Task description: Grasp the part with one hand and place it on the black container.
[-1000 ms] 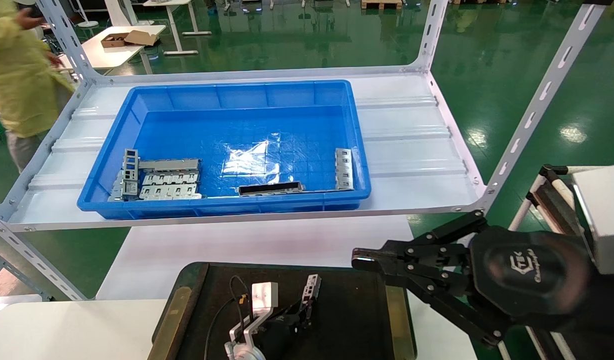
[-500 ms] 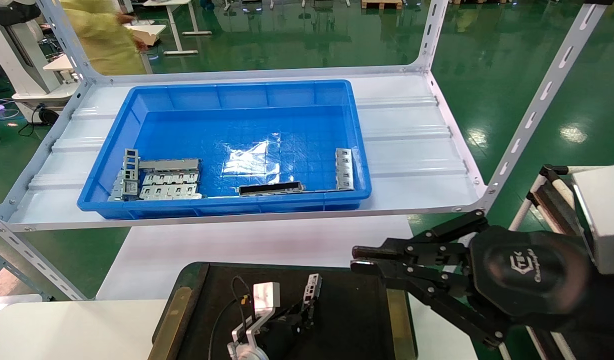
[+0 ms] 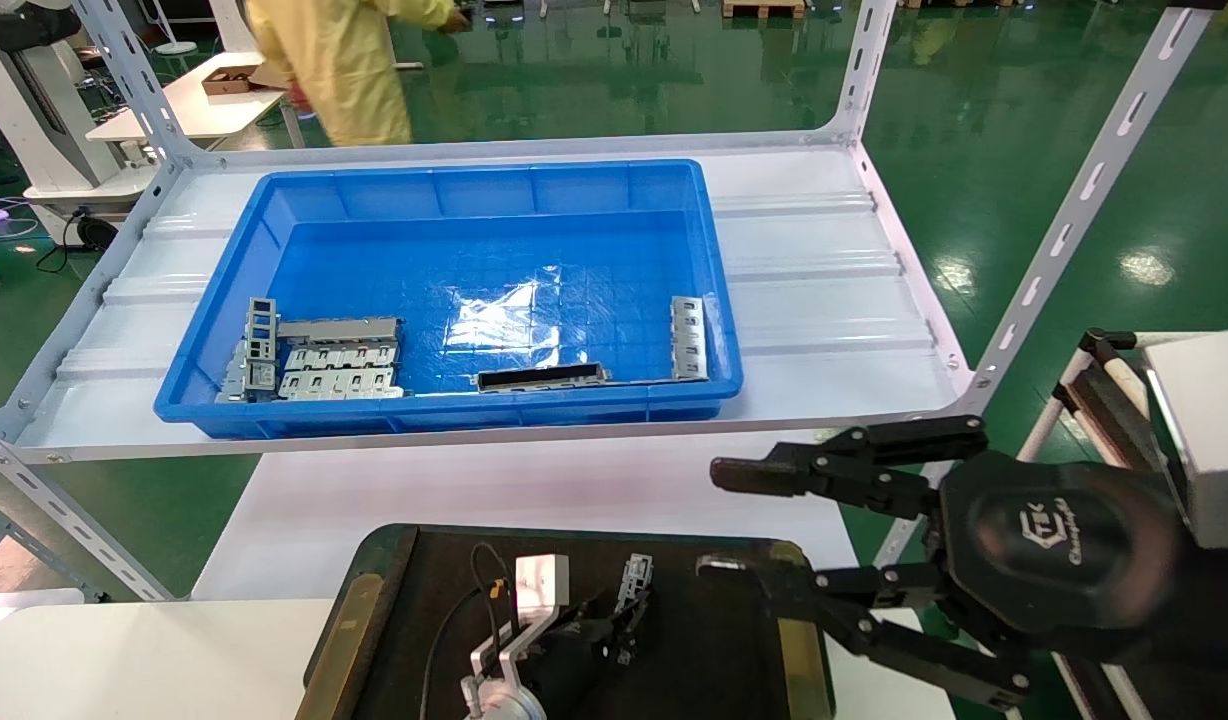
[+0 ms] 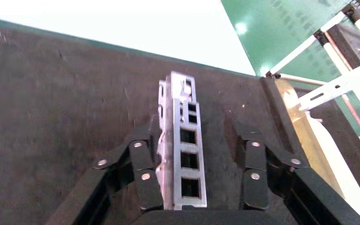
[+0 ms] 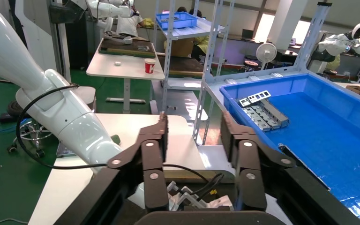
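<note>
Now the silver part (image 4: 183, 154), with rectangular cutouts, lies on the black container (image 4: 56, 103) between the open left gripper (image 4: 197, 173) jaws

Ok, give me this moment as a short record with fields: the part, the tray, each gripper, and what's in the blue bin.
part: silver strip with rectangular cutouts, lying against the black container, between the left fingers
black container: flat dark tray on the white table, in front of the shelf
left gripper: low over the tray, fingers spread, one on each side of the part
right gripper: open, empty, above the tray's right edge
blue bin: on the shelf, holding more metal parts and a dark bar
</note>
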